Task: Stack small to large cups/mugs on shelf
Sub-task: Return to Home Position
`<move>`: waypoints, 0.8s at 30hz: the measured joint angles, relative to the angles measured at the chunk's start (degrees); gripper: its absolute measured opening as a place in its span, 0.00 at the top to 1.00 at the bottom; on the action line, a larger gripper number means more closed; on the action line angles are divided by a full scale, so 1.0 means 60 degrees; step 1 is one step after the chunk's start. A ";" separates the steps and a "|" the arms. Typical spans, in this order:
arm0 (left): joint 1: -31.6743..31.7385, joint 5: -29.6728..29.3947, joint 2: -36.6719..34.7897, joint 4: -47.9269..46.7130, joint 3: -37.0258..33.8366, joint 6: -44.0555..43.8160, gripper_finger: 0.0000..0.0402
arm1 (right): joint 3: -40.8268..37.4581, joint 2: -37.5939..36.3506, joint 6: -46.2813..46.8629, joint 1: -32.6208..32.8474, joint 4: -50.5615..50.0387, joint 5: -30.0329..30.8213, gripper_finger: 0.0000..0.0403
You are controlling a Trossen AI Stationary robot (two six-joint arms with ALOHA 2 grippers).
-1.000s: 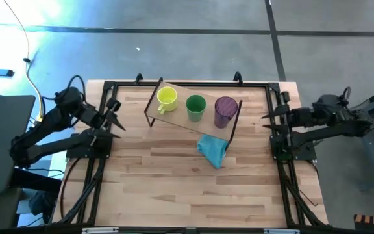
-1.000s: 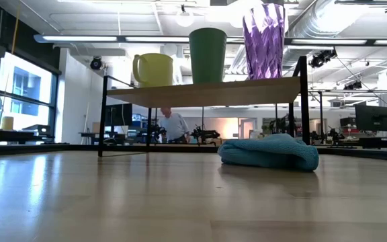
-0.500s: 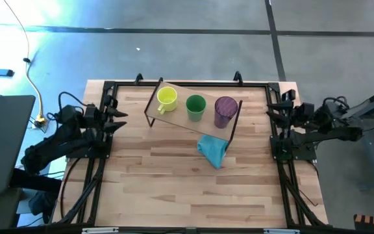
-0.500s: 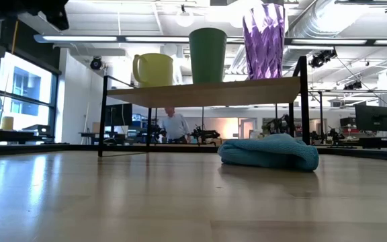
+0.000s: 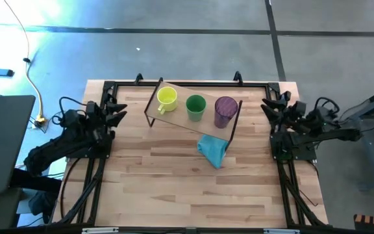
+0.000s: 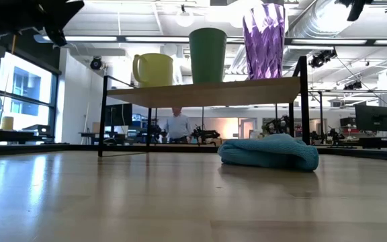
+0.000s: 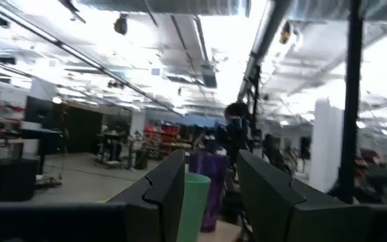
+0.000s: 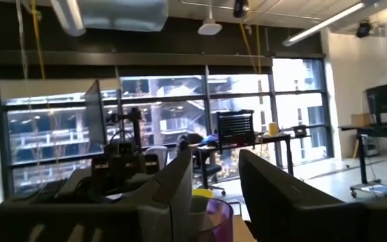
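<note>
Three vessels stand upright, mouths up, in one row on the light wooden rectangular shelf board [image 5: 179, 88] with thin black metal legs: the small yellow mug with a handle [image 5: 167, 97] at the end toward the left arm, the medium green cup [image 5: 195, 106] in the middle, and the taller purple ribbed tumbler [image 5: 225, 111] at the end toward the right arm. The row follows the board's long axis, which runs across the large slatted wooden table top [image 5: 174, 185] from side to side, a little skewed, with the tumbler's end nearer the front edge. The mug's handle points outward, away from the green cup, and shows on the mug's left in the low view. None of the three touches another; small gaps separate them. A crumpled blue cloth [image 5: 213, 150] lies on the table just beside the shelf's tumbler end, on its front side. The left gripper [image 5: 117, 110] hangs over the table's left rim, well apart from the shelf, its two dark fingers [image 7: 170, 185] spread with a clear gap and nothing between them; the green cup and the tumbler show far off through that gap. The right gripper [image 5: 268, 108] hangs over the right rim, likewise well apart from the shelf, fingers parted and empty. Beyond the table, a person [image 6: 178, 126] stands in the room, seen under the shelf in the low view.
</note>
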 joint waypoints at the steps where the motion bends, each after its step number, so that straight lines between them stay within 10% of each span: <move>1: 0.0000 -0.0092 0.0002 0.0110 -0.0093 -0.0074 0.68 | -0.0114 0.0000 0.0008 -0.0003 0.0180 0.0092 0.72; 13: -0.0096 0.0126 0.0004 0.1970 -0.1135 -0.0903 0.68 | -0.0278 0.0125 0.0578 0.0000 0.0216 -0.0495 0.72; 24: -0.2316 -0.1428 0.0004 0.1916 -0.1158 0.0315 0.68 | -0.1045 0.1589 0.0706 0.0000 0.2119 -0.0819 0.72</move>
